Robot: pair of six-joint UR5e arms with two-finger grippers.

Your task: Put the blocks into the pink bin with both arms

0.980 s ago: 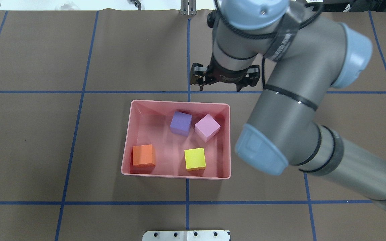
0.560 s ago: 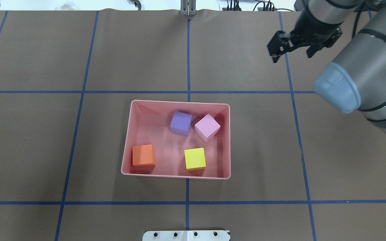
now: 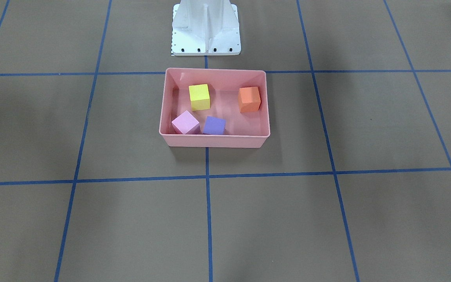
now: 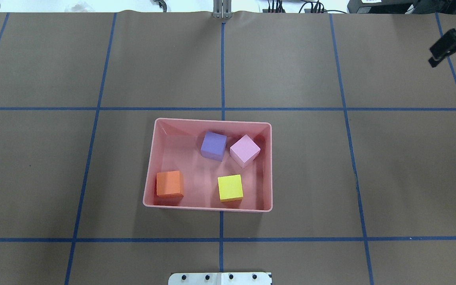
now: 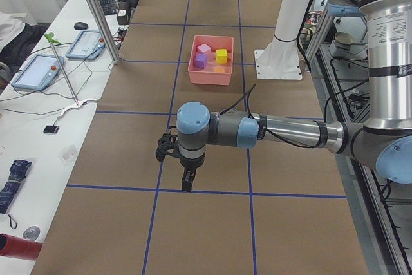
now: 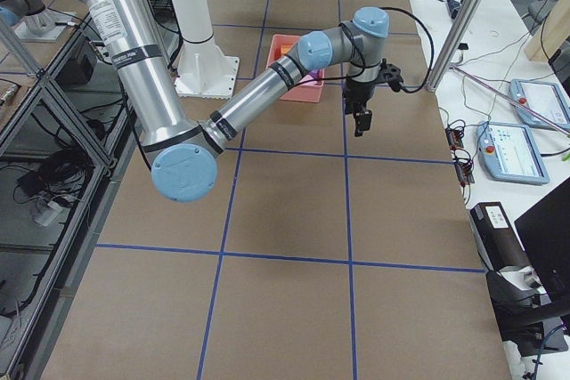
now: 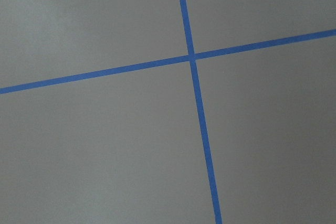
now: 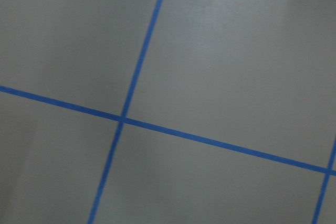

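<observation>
Brown paper covered the table, gridded with blue tape lines, and a white desk with two pendant screens ran along the operators' side. Near the white pedestal sat the pink bin, holding all four blocks (none touching a rim): orange, yellow, purple and light pink, the last two almost together. Nothing stood over the bin. The right gripper hung at the table's far right corner, jaws spread. The left gripper hung well away at the table's other end; I could not tell how its jaws stood.
</observation>
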